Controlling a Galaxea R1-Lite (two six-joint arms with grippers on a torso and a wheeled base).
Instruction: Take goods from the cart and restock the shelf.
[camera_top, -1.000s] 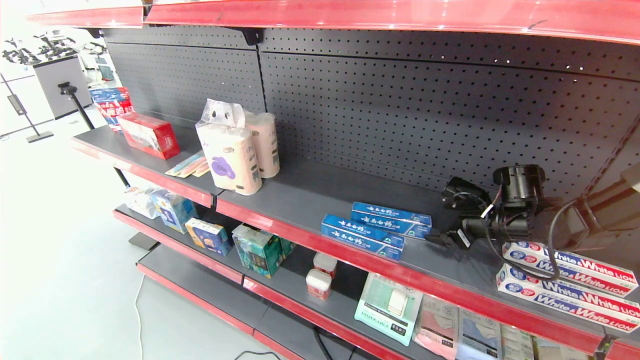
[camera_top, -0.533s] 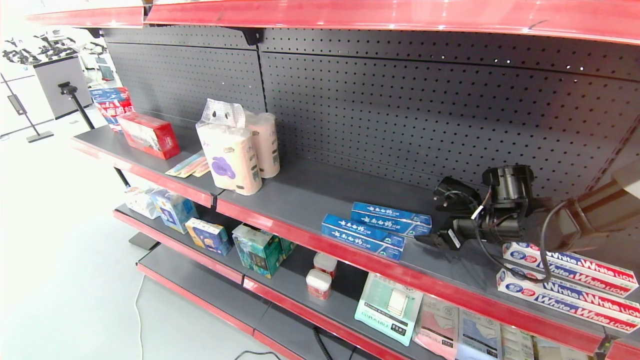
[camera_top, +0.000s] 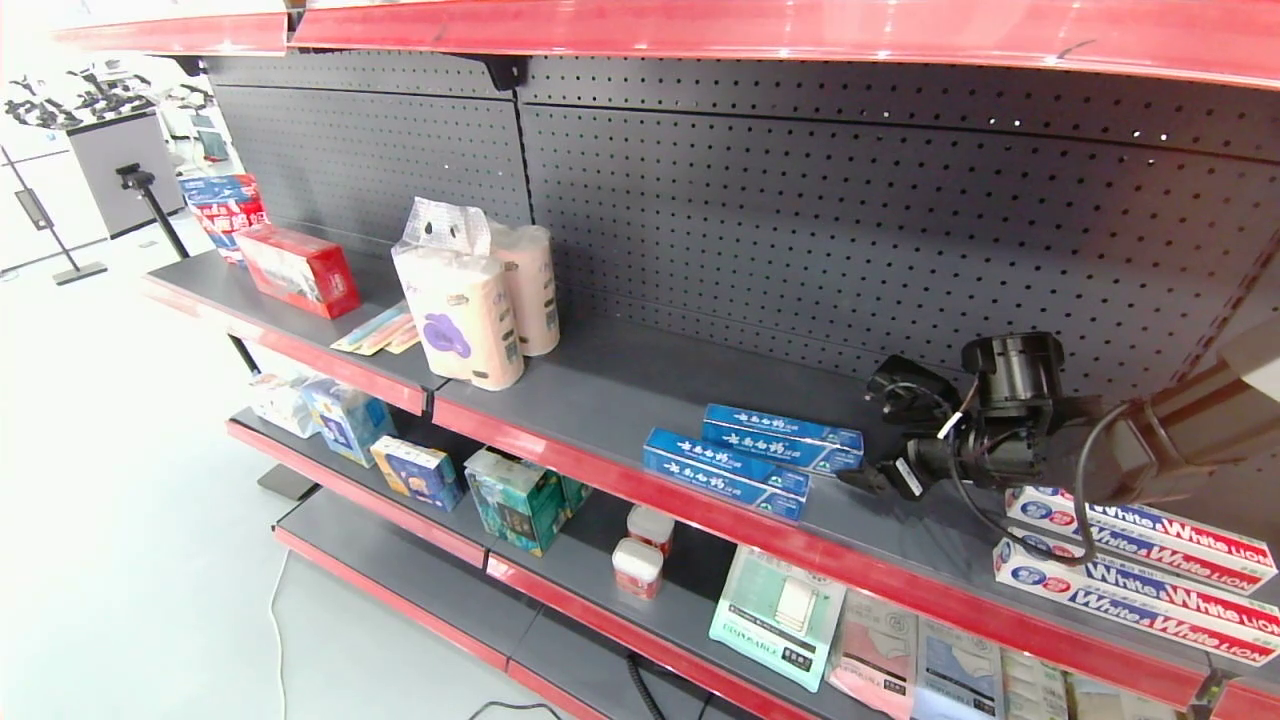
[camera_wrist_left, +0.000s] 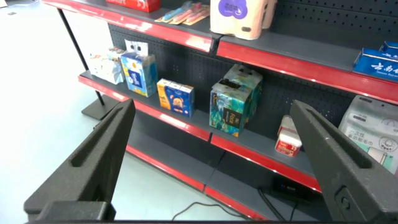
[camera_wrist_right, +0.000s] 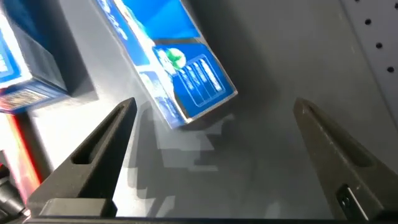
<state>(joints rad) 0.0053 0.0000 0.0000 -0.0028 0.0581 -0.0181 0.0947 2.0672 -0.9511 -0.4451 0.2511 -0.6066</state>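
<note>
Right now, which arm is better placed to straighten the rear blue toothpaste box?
Probably right: the right end effector, open, faces the rear blue box; the left end effector points at lower shelves.

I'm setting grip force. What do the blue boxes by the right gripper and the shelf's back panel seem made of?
Blue boxes: likely glossy printed cardboard, with sharp folded edges and sheen. Back panel: probably dark matt painted metal pegboard, with regular punched holes.

Shop: red-edged shelf (camera_top: 560, 455) w/ pegboard (camera_top: 800, 210), boxed toothpaste (camera_top: 725, 472), tissue packs (camera_top: 470, 300).
</note>
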